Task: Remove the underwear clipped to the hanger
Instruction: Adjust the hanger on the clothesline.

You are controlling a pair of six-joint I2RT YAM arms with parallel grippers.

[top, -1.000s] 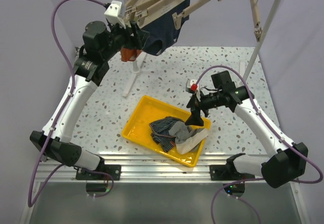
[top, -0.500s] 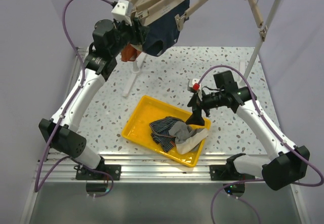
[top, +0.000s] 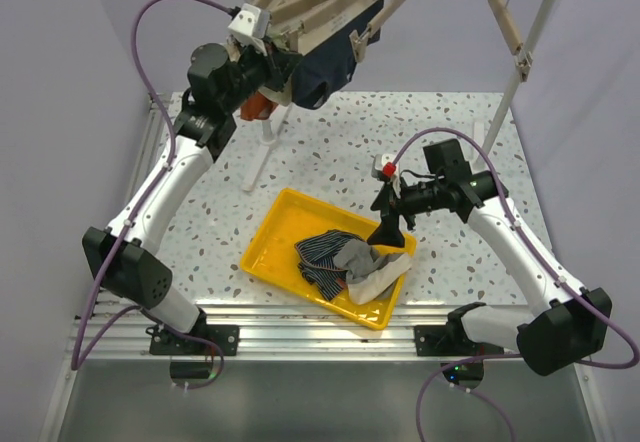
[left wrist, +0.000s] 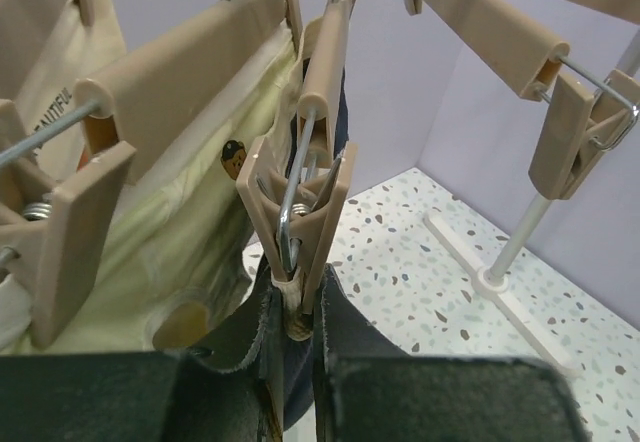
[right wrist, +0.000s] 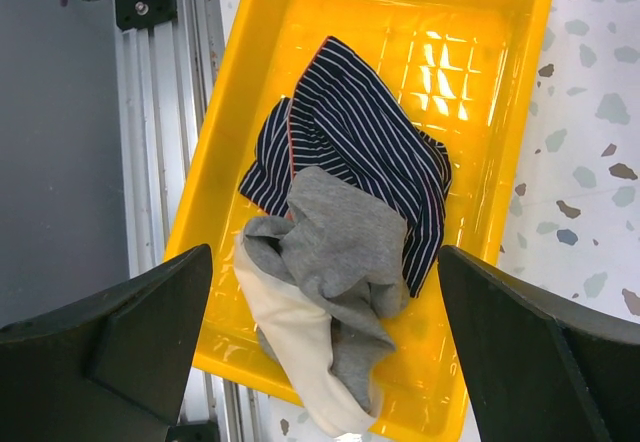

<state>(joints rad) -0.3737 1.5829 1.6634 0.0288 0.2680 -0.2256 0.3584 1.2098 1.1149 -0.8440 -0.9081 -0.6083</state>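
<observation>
The navy underwear (top: 325, 67) is hanging at twelve o'clock, clipped to the hanger (left wrist: 300, 227); your left gripper (left wrist: 292, 347) is pinching the fabric just below that clip, so keep squeezing, then draw downward; your right gripper (right wrist: 320, 352) is waiting spread over the yellow tray (right wrist: 495, 112).

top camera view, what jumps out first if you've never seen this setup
The bright yellow plastic tray near the table's front edge, holding a navy striped brief and a grey-white one, with the open right gripper above them. Next, at the back left, the left gripper closed at a tan hanger clip holding solid navy underwear on the rack.
</observation>
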